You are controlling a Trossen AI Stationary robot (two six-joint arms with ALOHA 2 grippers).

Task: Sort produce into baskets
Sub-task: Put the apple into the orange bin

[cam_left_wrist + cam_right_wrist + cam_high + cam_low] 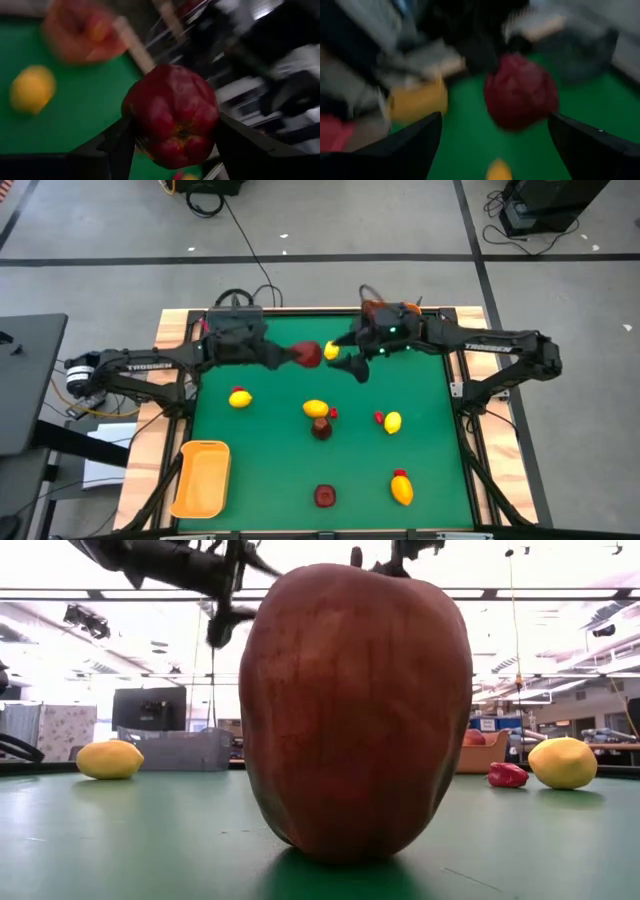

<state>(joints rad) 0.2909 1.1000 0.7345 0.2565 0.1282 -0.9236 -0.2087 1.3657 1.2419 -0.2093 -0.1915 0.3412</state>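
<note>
Two grippers meet at upper centre of the high view. Left gripper (300, 356) carries a dark red fruit (308, 354) above the mat; right gripper (352, 363) is just beside it, near a yellow bit (332, 351), jaws spread wide and holding nothing. Loose on the green mat (260, 480): lemons (240, 398) at centre left, centre, centre right and lower right, an apple (322, 496) at bottom centre, a brown-red fruit (321, 428) at centre. Orange bin (201, 478) sits lower left, well apart.

Low view: big red apple (355, 710) fills the centre (blocks most of the table); lemons to either side, small red bit (507, 775) at right.

Left wrist view: fingers (117, 145) clamp the dark red fruit's (171, 122) flanks, blossom end toward the camera. Looks like light, hard, glossy plastic, so probably slippery; a grip across the widest part is safest.

Right wrist view: parted fingers (410, 145), the red fruit (521, 92) ahead. Crowding between the arms is my main worry.
</note>
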